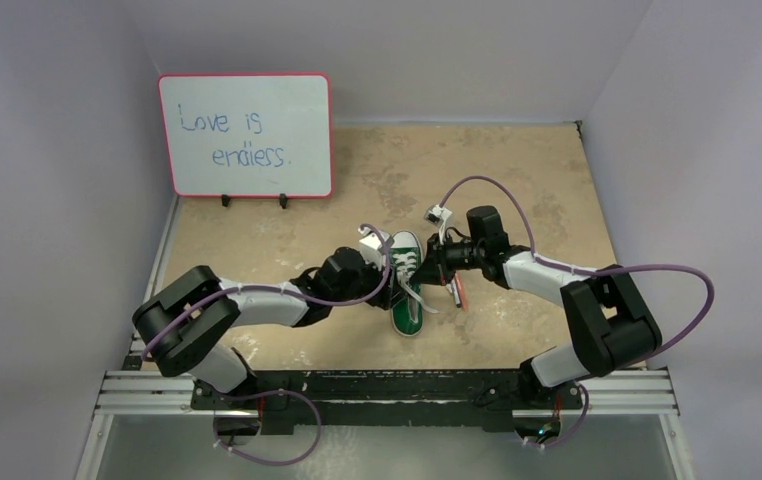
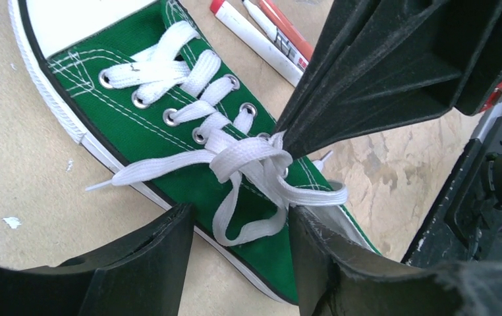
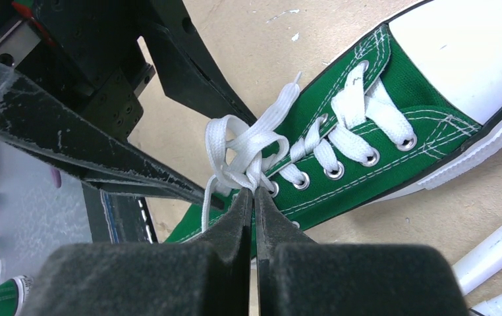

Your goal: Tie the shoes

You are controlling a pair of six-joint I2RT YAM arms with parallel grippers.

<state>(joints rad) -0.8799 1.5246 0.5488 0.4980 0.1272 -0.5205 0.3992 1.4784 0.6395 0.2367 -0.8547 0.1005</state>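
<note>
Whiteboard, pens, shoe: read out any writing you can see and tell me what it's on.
"Love is endless." – handwritten on the whiteboard.
Pens: dark print on a barrel, too blurred to read.
Shoe: no label or brand readable in any view.

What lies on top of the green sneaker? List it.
White laces, crossed through the eyelets, bunched into a loose knot that the right gripper pinches. The tongue under the knot is covered.

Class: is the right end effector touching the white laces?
Touching. The right wrist view shows the right end effector shut on the laces at the knot.
</note>
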